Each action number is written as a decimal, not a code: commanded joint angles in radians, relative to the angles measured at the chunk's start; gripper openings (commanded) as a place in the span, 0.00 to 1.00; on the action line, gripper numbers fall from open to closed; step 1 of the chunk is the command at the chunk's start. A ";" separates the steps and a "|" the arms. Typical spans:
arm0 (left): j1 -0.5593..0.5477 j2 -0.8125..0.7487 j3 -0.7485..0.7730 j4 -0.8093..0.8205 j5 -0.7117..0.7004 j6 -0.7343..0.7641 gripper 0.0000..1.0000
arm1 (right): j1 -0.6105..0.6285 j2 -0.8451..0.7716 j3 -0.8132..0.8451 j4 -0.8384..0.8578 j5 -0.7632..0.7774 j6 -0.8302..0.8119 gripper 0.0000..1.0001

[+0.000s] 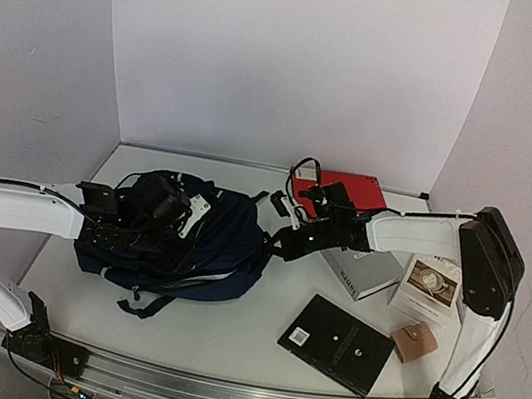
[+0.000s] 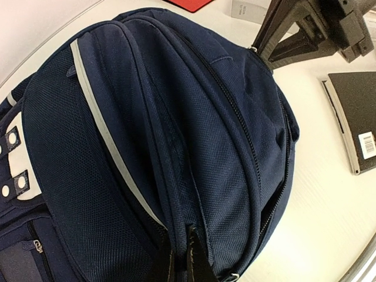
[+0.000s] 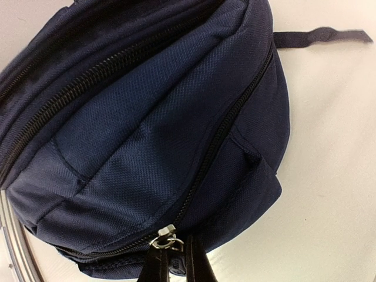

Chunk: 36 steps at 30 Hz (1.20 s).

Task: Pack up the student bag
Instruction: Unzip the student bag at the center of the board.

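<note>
The student bag (image 1: 183,242), dark navy with thin pale stripes, lies on the table left of centre. My left gripper (image 1: 172,207) rests on its top and is shut on a fold of bag fabric (image 2: 176,194) beside a zip seam; its fingertips (image 2: 191,235) pinch the cloth. My right gripper (image 1: 282,241) is at the bag's right edge. In the right wrist view this gripper (image 3: 174,249) is shut on the pull tab under the silver zip slider (image 3: 166,234). The zip (image 3: 217,141) runs closed up from the slider. In the left wrist view a short gap (image 2: 271,208) shows in a side zip.
A red book (image 1: 349,187) lies behind the right arm. A grey box (image 1: 361,270) and a white box with a coffee picture (image 1: 430,284) sit at the right. A black book (image 1: 336,342) and a small tan pouch (image 1: 415,341) lie near the front right. A loose strap (image 3: 317,36) trails from the bag.
</note>
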 commanded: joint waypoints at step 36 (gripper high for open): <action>-0.074 0.505 0.413 0.197 -0.268 -0.008 1.00 | -0.057 -0.230 -0.235 0.255 -0.122 0.195 0.00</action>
